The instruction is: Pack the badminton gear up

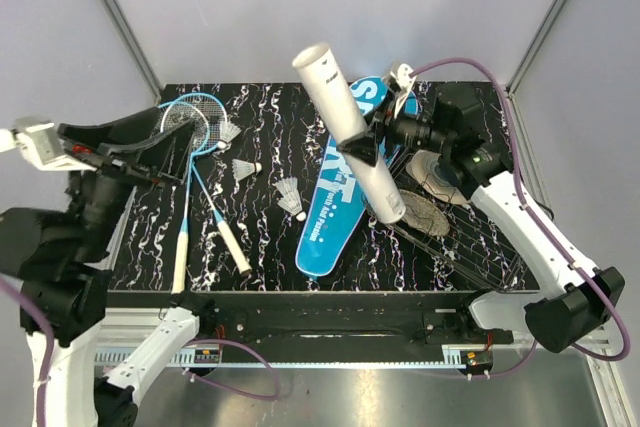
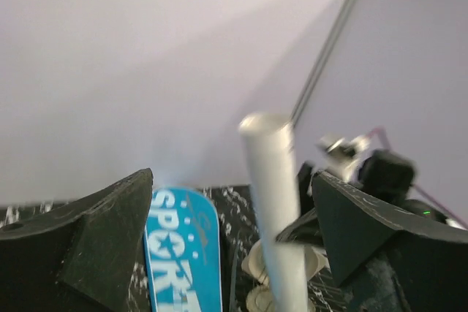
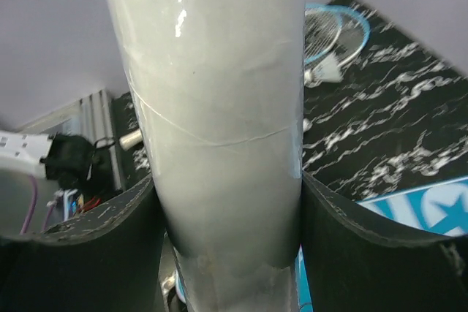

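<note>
tube (image 3: pixel 219 107): glossy smooth plastic | table (image 1: pixel 270 117): glossy marbled black | basket (image 1: pixel 470 247): thin wire

In front of you, a black table (image 1: pixel 270 112) veined with white marbling, a plain white tube (image 1: pixel 350 132), a bright blue cover (image 1: pixel 330 222) with white lettering, rackets (image 1: pixel 205 122) with light-blue frames and white handles, white shuttlecocks (image 1: pixel 246 168), a black wire basket (image 1: pixel 480 252), pale lilac walls (image 1: pixel 330 7).
</note>
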Available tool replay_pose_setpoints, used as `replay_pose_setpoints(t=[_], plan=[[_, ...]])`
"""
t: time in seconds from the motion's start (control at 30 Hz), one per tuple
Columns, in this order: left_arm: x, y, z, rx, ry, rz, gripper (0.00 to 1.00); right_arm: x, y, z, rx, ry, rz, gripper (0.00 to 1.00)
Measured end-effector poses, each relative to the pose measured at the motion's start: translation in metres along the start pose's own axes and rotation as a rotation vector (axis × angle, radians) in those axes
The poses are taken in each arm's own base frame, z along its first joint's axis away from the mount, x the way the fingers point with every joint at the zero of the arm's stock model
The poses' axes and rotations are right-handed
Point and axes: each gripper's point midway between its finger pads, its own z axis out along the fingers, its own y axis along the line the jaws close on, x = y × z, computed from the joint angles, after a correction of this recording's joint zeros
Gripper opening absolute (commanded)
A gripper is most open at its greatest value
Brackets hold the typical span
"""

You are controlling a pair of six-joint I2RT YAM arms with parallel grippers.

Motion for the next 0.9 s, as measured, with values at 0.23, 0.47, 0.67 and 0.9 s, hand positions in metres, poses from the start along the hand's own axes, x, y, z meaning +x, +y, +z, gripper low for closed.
replay_pose_setpoints(t=[0.23, 0.47, 0.67, 0.9], plan=[[0.018, -0.033, 0.017, 0.221, 0.126, 0.073, 0.85, 0.086, 0.008, -0.002, -0.072, 0.163, 0.139, 0.3], [0.145, 0.008, 0.073, 0.206, 0.561, -0.066, 0.73, 0.129, 0.018, -0.005, -0.087, 0.249, 0.142, 0.3], [0.192, 0.017, 0.069, 0.21, 0.721, -0.17, 0.59, 0.146, 0.024, -0.002, -0.093, 0.287, 0.106, 0.3], [0.195, 0.003, 0.063, 0.304, 0.745, -0.203, 0.48, 0.152, 0.024, -0.001, -0.082, 0.306, 0.085, 0.29]])
